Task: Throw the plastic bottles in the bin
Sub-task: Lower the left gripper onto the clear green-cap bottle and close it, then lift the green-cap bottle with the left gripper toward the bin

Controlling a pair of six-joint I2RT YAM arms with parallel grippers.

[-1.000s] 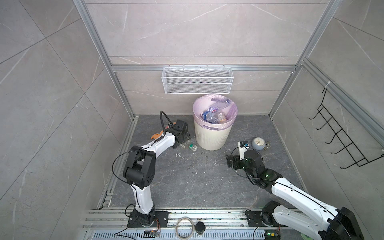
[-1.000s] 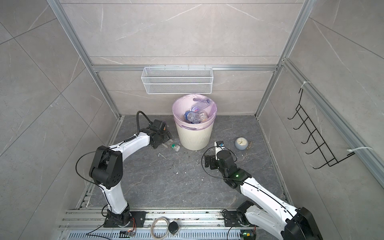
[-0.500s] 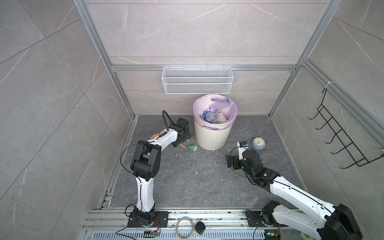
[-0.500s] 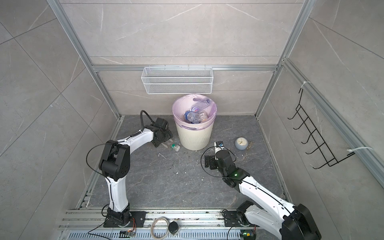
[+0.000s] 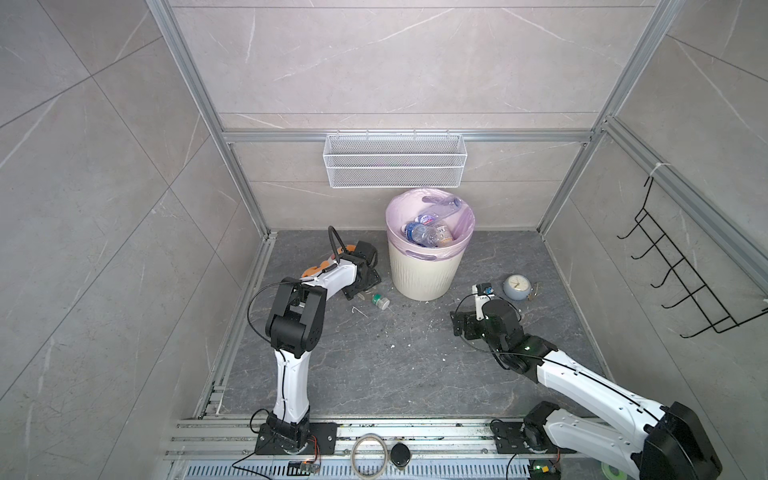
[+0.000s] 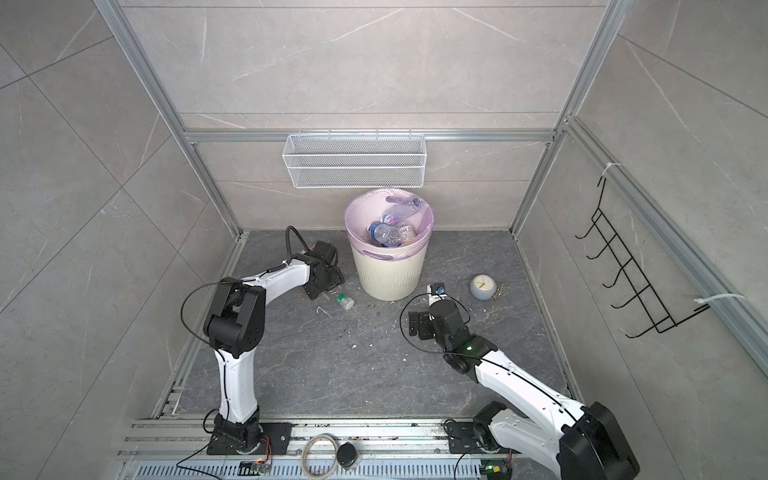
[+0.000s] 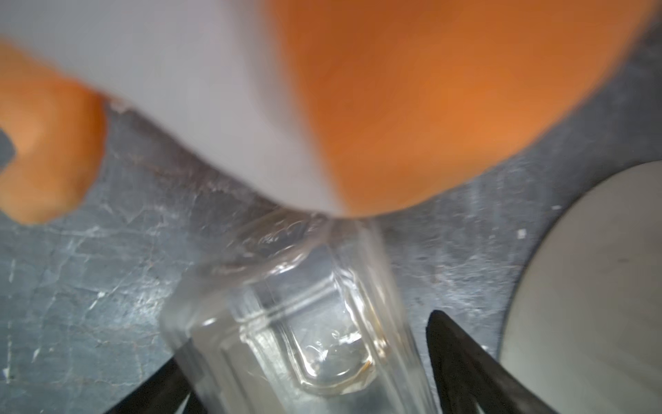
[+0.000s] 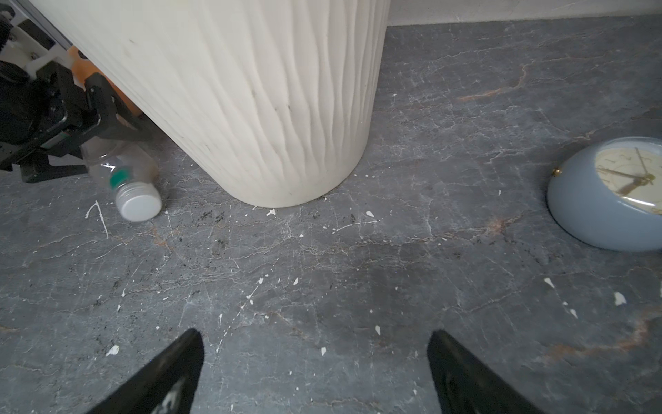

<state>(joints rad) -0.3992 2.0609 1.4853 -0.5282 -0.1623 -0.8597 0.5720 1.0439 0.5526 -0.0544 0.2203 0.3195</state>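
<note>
— Bottle [image 5: 380, 302] on the floor [image 8: 322, 251], where exactly?
— On its side just left of the bin [image 5: 422, 274], cap end pointing away from the left gripper [image 7: 306, 335]. The black fingers [image 7: 465, 358] stand either side of its clear body, partly open. One shows a sliver of floor beside the bottle, so I see no firm hold.
— Anything crowding it?
— The orange plush toy [image 7: 430, 107] lies right at the bottle's base, touching or nearly so, and the bin wall is just beside. More bottles [image 5: 428, 232] lie inside the bin.
— The other side?
— Right gripper [image 8: 317, 332] wide open over bare floor, holding nothing, with the grey clock [image 8: 609, 200] near it, right of the bin.
— Changed from a second ago?
— The left arm's elbow has swung up and in toward the bin. The bottle has shifted a little to the front left; clock and right arm sit about where they were.
</note>
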